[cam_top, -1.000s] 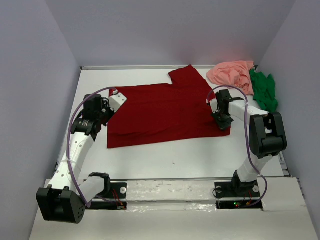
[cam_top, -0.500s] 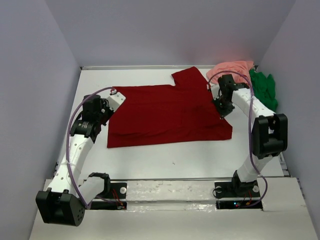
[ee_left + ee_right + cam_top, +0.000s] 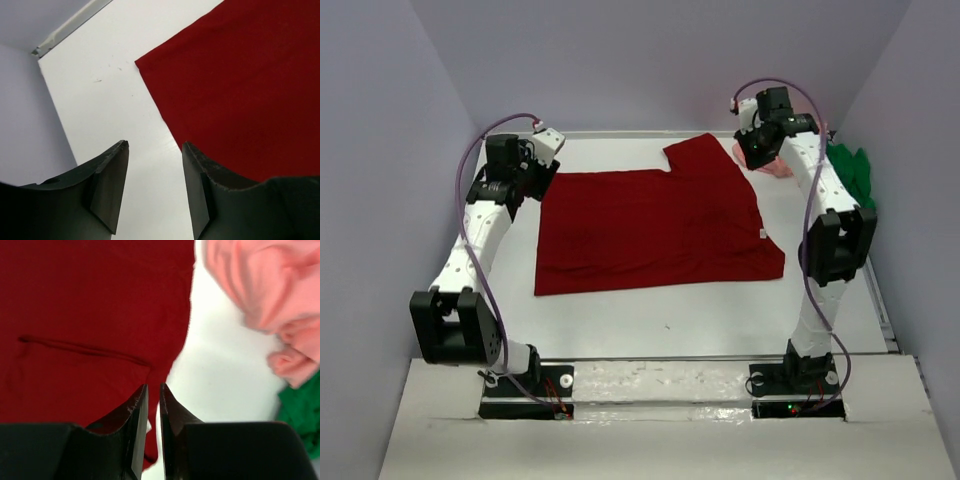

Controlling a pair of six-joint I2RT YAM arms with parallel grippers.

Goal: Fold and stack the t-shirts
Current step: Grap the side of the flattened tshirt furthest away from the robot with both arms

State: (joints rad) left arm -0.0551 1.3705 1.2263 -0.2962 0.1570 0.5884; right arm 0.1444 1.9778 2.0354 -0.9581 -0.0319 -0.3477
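1. Top view: three t-shirts counted.
   - One dark red t-shirt [image 3: 655, 225] lies spread flat mid-table [image 3: 720, 320].
   - One salmon pink t-shirt [image 3: 778, 170] and one green t-shirt [image 3: 850, 172] sit bunched at the far right edge.
   - Two arms, both reaching to the far end. The left gripper [image 3: 535, 172] is over the red shirt's far left corner. The right gripper [image 3: 755, 155] is between the red sleeve and the pink shirt.
2. Left wrist view: jaws stand well apart with nothing between them. Bare table and the red shirt's edge lie below.
3. Right wrist view: jaws are parted by a narrow slit and grip nothing. The red cloth's edge is beneath, with the pink and green shirts to the right.
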